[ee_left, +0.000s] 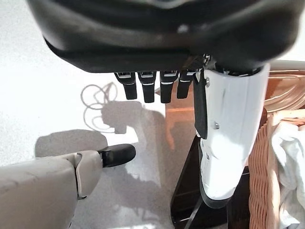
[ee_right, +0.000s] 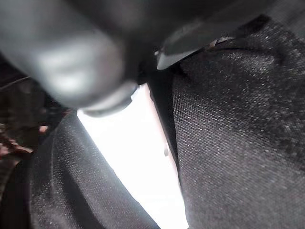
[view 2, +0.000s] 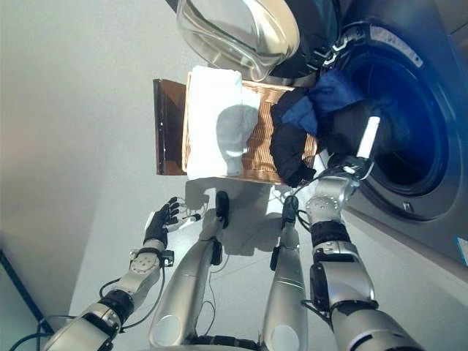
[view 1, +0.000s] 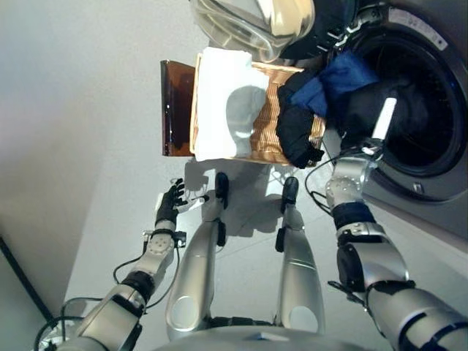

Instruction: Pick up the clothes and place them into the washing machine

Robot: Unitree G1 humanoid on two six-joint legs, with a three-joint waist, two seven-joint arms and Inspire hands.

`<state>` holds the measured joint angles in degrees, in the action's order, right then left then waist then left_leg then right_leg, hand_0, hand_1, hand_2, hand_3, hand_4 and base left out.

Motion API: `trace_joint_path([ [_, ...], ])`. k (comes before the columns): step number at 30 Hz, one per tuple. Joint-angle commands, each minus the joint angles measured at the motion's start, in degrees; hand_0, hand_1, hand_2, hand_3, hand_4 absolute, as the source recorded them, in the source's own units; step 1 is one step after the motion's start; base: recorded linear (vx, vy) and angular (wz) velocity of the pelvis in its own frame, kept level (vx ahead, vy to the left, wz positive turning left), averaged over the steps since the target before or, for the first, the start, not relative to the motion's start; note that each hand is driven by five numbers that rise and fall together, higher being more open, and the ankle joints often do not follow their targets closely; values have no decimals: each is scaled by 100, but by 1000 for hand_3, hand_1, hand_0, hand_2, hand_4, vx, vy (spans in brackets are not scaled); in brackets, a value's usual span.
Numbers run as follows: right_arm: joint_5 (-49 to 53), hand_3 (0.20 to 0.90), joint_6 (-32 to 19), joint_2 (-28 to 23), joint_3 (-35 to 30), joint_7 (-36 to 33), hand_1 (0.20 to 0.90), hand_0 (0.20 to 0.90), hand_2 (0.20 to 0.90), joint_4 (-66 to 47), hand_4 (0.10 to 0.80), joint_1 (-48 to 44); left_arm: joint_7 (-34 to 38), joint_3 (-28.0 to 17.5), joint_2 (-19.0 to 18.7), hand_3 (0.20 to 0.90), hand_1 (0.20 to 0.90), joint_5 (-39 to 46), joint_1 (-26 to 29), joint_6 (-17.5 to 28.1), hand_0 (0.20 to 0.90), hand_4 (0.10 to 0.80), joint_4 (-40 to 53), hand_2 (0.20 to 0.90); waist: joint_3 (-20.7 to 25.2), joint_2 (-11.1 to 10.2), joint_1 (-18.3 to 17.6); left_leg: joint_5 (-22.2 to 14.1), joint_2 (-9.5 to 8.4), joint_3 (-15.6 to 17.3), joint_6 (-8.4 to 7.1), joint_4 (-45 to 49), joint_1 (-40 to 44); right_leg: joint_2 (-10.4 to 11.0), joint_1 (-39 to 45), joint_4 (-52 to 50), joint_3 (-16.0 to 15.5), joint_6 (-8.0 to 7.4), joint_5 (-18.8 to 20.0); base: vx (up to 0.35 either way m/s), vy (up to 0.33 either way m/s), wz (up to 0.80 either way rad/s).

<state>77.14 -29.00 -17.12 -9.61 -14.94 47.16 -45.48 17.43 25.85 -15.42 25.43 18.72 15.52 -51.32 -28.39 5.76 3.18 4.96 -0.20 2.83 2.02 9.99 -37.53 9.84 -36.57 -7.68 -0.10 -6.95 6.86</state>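
Right hand [view 1: 383, 121] is buried in the dark, limp black garment [view 1: 380, 102] at the grey washing machine's round drum mouth [view 1: 428, 157]; finger state unreadable. Soft, light cloth: bunch a fold. Left hand [view 1: 170, 206] hangs spread.

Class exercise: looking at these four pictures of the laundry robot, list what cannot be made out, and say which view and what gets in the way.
- Right hand: its fingers are buried in the black cloth at the washing machine opening; the right wrist view is blurred.
- Drum depth: dark in both eye views.
- Wicker basket: its contents under the white cloth are hidden.
- Machine door: cut off by the top edge.
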Motion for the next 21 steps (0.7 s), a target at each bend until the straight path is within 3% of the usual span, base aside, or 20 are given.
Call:
trace_joint_path([
  [1, -62, 200, -638, -761, -106, 117, 200, 200, 200, -216, 300, -264, 23, 136, 137, 900, 900, 53, -318, 299, 900, 800, -149, 900, 387, 403, -119, -181, 55, -88, -494, -52, -17, 38, 168, -706, 45, -36, -748, 20, -4, -4],
  [21, 393, 200, -647, -2069, -294, -166, 200, 200, 200, 913, 300, -1520, -91, 247, 150, 900, 900, 172, -396, 348, 900, 800, -333, 900, 498, 747, -39, -135, 5, -13, -504, -212, 22, 18, 54, -688, 292, -12, -777, 2, -1, 0],
])
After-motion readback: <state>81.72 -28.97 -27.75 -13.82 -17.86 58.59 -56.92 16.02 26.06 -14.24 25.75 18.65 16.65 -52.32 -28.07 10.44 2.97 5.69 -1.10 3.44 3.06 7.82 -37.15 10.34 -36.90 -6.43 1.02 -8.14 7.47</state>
